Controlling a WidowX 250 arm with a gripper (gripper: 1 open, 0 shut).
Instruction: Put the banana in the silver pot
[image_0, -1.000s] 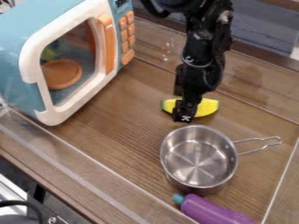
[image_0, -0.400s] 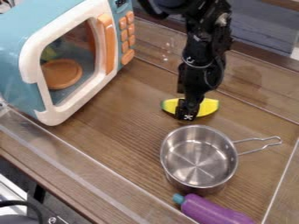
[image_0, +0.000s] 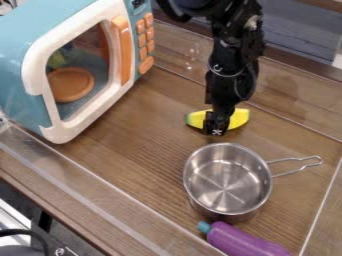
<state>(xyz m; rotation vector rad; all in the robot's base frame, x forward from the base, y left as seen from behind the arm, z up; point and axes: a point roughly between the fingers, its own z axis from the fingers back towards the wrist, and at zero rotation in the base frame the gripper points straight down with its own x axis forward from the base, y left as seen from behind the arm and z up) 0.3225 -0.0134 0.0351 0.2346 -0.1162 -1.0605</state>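
Observation:
The banana is a small yellow toy lying on the wooden table, mostly hidden behind my black gripper. The gripper points steeply down right over it, fingers low around the toy; the jaws look open, and I cannot tell whether they touch it. The silver pot stands empty in front of the banana, nearer the camera, its wire loop handle pointing right.
A toy microwave, blue and white with its door closed and an orange item inside, fills the left side. A purple eggplant-like toy lies at the bottom edge below the pot. A clear wall runs along the table's front.
The gripper has stayed over the banana, tilting only slightly. The banana has shifted slightly; the pot has not moved.

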